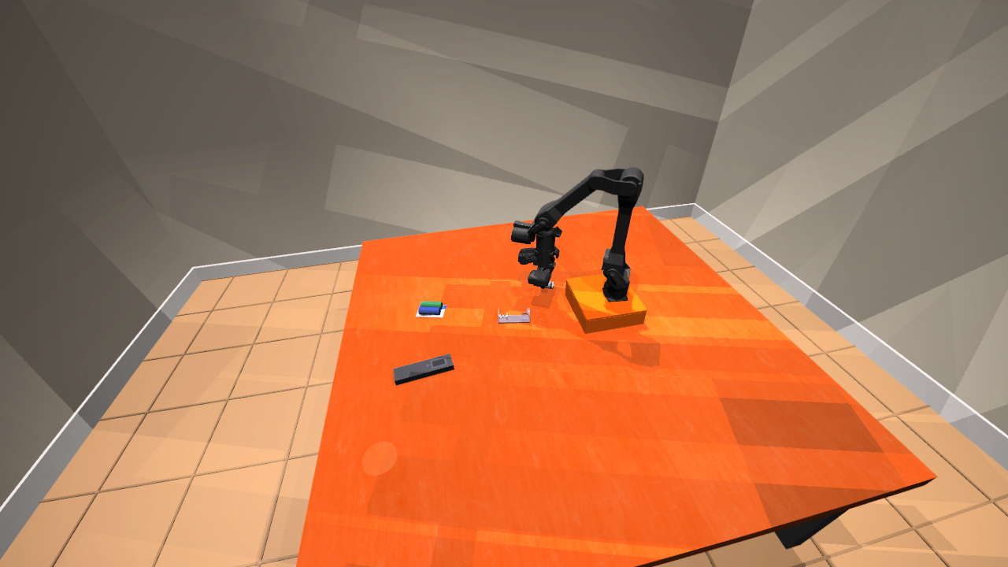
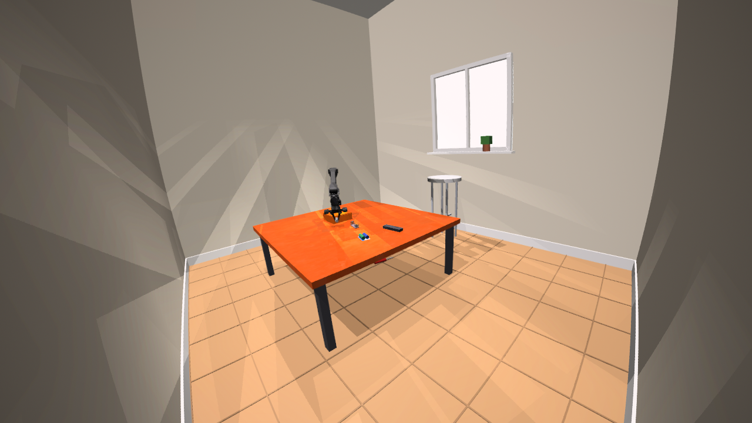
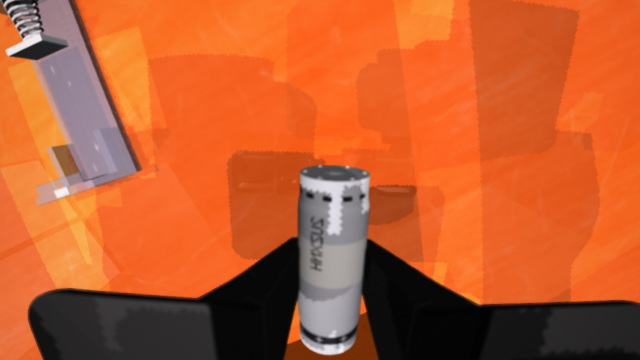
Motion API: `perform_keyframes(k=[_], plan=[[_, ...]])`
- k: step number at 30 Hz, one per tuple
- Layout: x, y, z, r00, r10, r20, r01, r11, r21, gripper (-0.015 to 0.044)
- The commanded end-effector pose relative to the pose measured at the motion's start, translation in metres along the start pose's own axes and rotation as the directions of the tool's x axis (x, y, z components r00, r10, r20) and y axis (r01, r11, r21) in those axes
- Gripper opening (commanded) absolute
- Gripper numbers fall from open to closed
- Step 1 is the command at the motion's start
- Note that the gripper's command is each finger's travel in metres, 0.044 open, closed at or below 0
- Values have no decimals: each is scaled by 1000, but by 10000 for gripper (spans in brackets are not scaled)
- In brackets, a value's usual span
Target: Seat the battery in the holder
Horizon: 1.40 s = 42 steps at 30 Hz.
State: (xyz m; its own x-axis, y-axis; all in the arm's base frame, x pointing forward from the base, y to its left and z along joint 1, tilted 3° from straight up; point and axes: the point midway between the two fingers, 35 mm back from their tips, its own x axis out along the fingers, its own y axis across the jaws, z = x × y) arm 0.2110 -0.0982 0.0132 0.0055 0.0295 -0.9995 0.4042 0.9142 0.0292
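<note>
My gripper (image 1: pixel 544 285) (image 3: pixel 330 249) is shut on the battery (image 1: pixel 550 284) (image 3: pixel 332 265), with a finger on each side of its middle. The battery is white and grey and lies lengthwise in the wrist view, its flat face at the upper end and a black band near the lower end. It is held a little above the table. The pale holder (image 1: pixel 514 319) (image 2: pixel 355 225) (image 3: pixel 75 107) stands on the table, at the upper left in the wrist view, tilted relative to the battery. Its spring (image 3: pixel 25 20) and pusher plate are at its upper end; the opposite end is notched. Its bed is empty.
A green and blue pair of cylinders (image 1: pixel 430 309) (image 2: pixel 363 236) lies on a white card beyond the holder. A dark remote (image 1: pixel 423 369) (image 2: pixel 392 228) lies on the orange table (image 1: pixel 564 437) (image 2: pixel 294 241). The arm's orange base block (image 1: pixel 611 322) is beside the gripper.
</note>
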Motion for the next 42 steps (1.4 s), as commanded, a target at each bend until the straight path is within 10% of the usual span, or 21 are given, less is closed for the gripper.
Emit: perform_keyframes(k=[1,22,42], plan=[[-8,0,-1,1000,0,-3,0,1000,4,81],[-37,138,60,1000,7,4,-6,953,-302,81],[0,136,53,972,-72,-222,1,953,-303,81]])
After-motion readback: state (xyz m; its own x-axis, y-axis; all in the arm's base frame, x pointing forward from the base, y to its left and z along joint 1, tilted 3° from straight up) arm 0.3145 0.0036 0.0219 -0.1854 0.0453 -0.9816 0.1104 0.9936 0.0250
